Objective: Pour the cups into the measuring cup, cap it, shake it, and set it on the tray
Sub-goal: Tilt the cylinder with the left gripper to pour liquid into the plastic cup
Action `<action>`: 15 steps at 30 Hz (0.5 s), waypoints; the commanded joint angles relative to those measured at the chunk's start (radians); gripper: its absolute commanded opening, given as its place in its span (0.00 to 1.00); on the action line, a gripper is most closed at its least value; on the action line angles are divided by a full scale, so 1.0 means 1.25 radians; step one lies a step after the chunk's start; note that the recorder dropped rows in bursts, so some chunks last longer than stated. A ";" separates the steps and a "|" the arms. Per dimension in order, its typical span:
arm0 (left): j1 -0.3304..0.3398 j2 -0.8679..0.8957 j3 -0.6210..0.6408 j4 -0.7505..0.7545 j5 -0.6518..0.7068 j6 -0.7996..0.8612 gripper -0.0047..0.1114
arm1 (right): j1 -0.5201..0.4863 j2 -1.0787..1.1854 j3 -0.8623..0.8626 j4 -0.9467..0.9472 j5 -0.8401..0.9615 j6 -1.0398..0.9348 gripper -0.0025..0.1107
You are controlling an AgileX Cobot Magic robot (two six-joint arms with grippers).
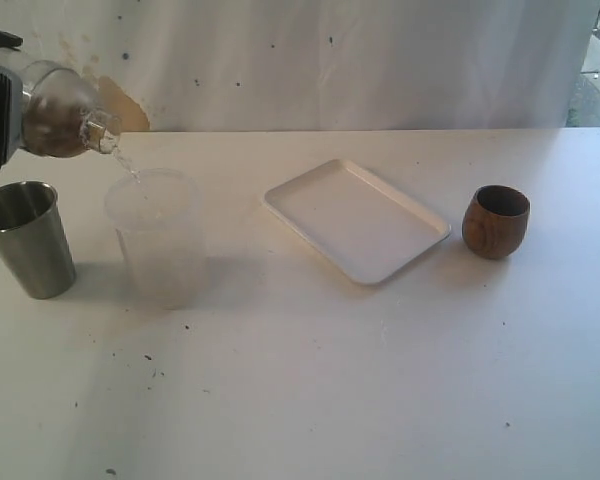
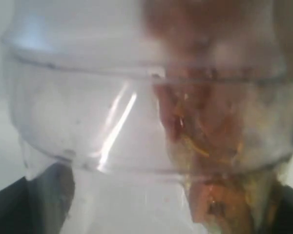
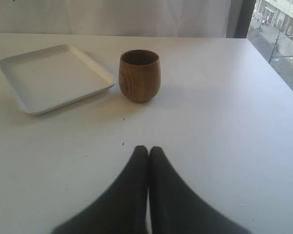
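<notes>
My left gripper [image 1: 15, 112] is shut on a clear ribbed bottle [image 1: 58, 108] with clear liquid, tilted at the far left. A thin stream runs from the bottle's mouth into the frosted plastic cup [image 1: 157, 240] below. In the left wrist view the bottle [image 2: 112, 112] fills the picture. The steel tumbler [image 1: 25, 238] stands upright left of the frosted cup. The white tray [image 1: 358, 220] lies at the middle, also visible [image 3: 53, 78] in the right wrist view. The brown wooden cup [image 1: 496, 221] [image 3: 139, 75] stands right of it. My right gripper [image 3: 148, 149] is shut and empty, short of the wooden cup. The measuring cup is the frosted one.
A white cloth backdrop [image 1: 360, 60] hangs behind the table's far edge. The table's right edge [image 3: 278, 73] runs beside a window. Small dark specks dot the tabletop [image 1: 150, 360].
</notes>
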 commanded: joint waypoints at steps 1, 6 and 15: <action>0.000 -0.006 -0.013 -0.008 -0.021 -0.006 0.04 | 0.004 -0.005 0.001 -0.002 -0.007 -0.001 0.02; 0.000 -0.006 -0.013 -0.003 -0.022 0.018 0.04 | 0.004 -0.005 0.001 -0.002 -0.007 -0.001 0.02; 0.000 -0.006 -0.013 -0.003 -0.023 0.068 0.04 | 0.004 -0.005 0.001 -0.002 -0.007 -0.001 0.02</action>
